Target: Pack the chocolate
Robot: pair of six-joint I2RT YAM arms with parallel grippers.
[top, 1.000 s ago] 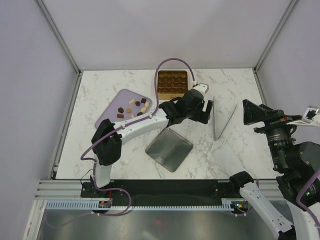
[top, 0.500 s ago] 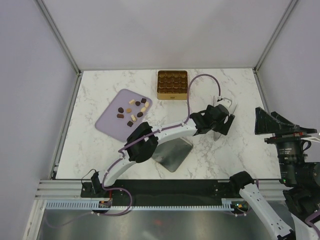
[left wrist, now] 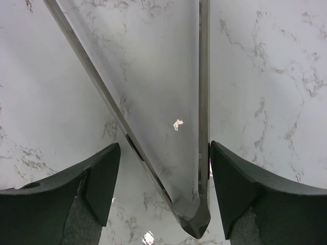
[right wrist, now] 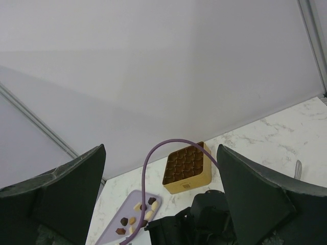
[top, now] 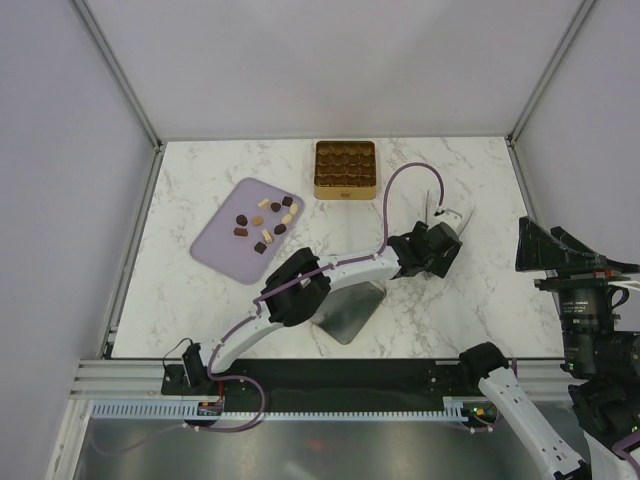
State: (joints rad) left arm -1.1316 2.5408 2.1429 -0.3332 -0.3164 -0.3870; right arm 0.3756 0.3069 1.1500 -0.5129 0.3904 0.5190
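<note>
White marble table inside pale walls. At the left lies the lilac board (top: 222, 248), and the chocolate (top: 266, 221) is all on it, dark and cream pieces loose and near each other. Behind and to the right stands the gold tin (top: 345, 169); I cannot tell whether its cells hold anything. Nearer to the arms, a grey sheet (top: 350, 315) lies flat. A second ago the left gripper (top: 440, 245) was already to the right of the tin; now the arm has come down and a little further right. It stands over a pair of metal tongs that lies on the table, and the jaws have narrowed a little. They are apart, one on each side of the tongs, and not yet closed on them. So I judge that the arm goes for the tongs, and no packing has begun. At the far right the right gripper (right wrist: 159, 168) is raised and wide open, holding nothing.
</note>
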